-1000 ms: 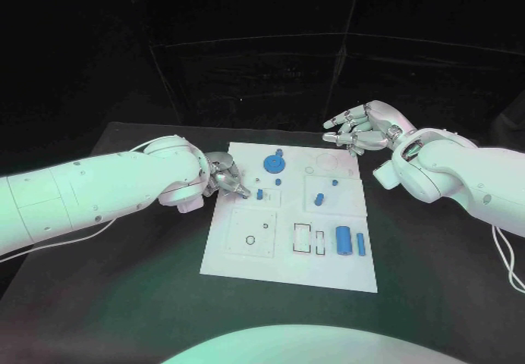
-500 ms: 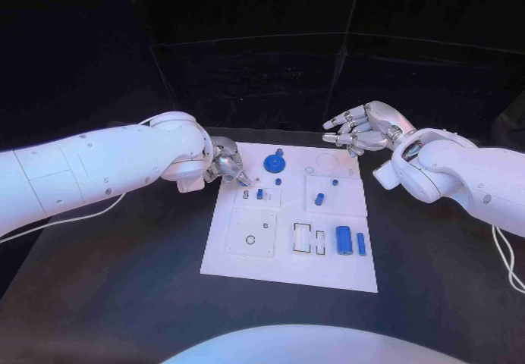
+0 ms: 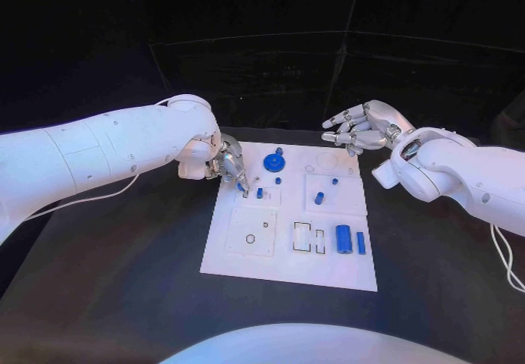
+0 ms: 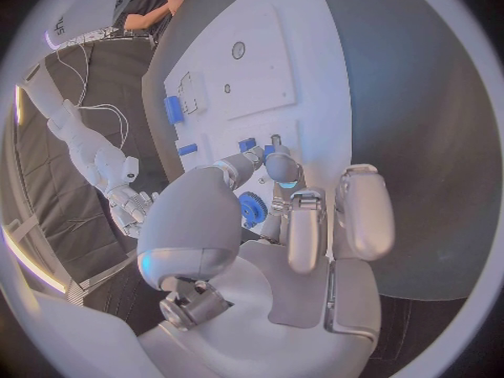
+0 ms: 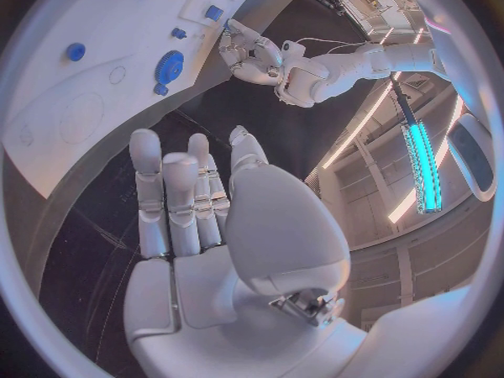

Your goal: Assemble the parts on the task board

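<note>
The white task board (image 3: pixel 328 269) lies in the middle of the black table. My left hand (image 3: pixel 227 168) hangs over the board's far left corner. Its thumb and a finger pinch a small blue peg (image 3: pixel 240 186) (image 4: pixel 269 151) just above the board, beside another small blue peg (image 3: pixel 259 192). Close by sits a blue gear (image 3: pixel 274 162) (image 4: pixel 250 208). My right hand (image 3: pixel 363 129) hovers off the board's far right corner, its fingers apart and holding nothing. The right wrist view shows that hand (image 5: pixel 194 202) off the board (image 5: pixel 63 118), with the gear (image 5: pixel 169 62) beyond its fingertips.
More blue parts rest on the board: a short peg (image 3: pixel 319 199), a thick cylinder (image 3: pixel 344 240) and a thin bar (image 3: pixel 360 243) near the right edge. Rectangular slots (image 3: pixel 301 236) and a round hole (image 3: pixel 250 240) lie in the near half. Black table surrounds the board.
My left arm has swung away from me and to the right, turning the hand almost in place over the board's far left corner. The right hand has stayed put.
</note>
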